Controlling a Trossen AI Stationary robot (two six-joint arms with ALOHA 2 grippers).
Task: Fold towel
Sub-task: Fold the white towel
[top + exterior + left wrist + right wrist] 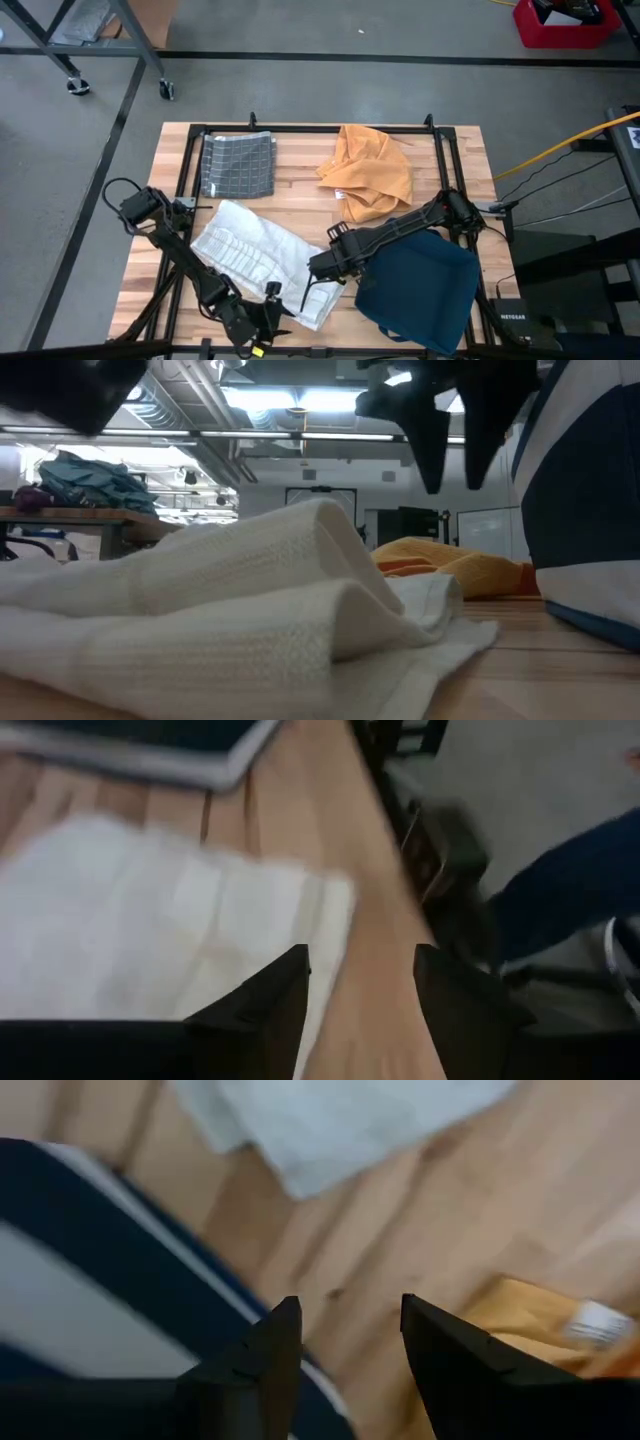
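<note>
A white towel (255, 255) lies rumpled on the wooden table, left of centre, with raised folds that show in the low view (250, 590). My left gripper (272, 300) is open at the towel's near corner. In its wrist view (360, 955) its fingers straddle the towel's edge (330, 910), one above the towel and one above bare wood. My right gripper (312, 285) points down, open, above the wood between the white towel and a dark blue fabric bin. Table and the bin's corner show between its fingers (350, 1305), which hang clear of the table in the low view (450, 450).
A folded grey towel (238, 165) lies at the far left. A crumpled orange towel (368, 170) lies at the far centre. The dark blue fabric bin stands at the near right. A black rail frame (320, 128) borders the table. Bare wood shows between the towels.
</note>
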